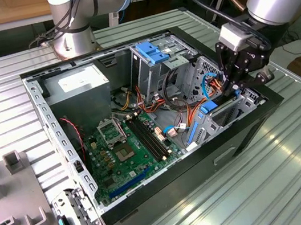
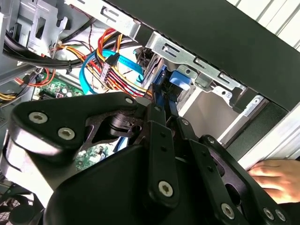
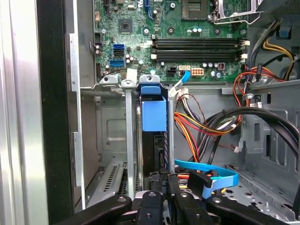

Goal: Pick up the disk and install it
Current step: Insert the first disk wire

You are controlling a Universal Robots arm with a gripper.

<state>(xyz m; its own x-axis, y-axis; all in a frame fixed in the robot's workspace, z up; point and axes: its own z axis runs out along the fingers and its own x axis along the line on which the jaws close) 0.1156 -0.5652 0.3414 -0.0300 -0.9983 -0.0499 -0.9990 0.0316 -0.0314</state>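
The gripper (image 3: 166,199) pinches the disk (image 3: 153,140) (dark, blue-railed) on edge; it stands inside the drive cage (image 3: 108,136).

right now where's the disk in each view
Exterior view: the disk stands in the drive cage under the tool.
First wrist view: slotted upright, blue carrier facing the camera.
Second wrist view: blue edge beyond the tool.
Shared landmark: the orange wire bundle.
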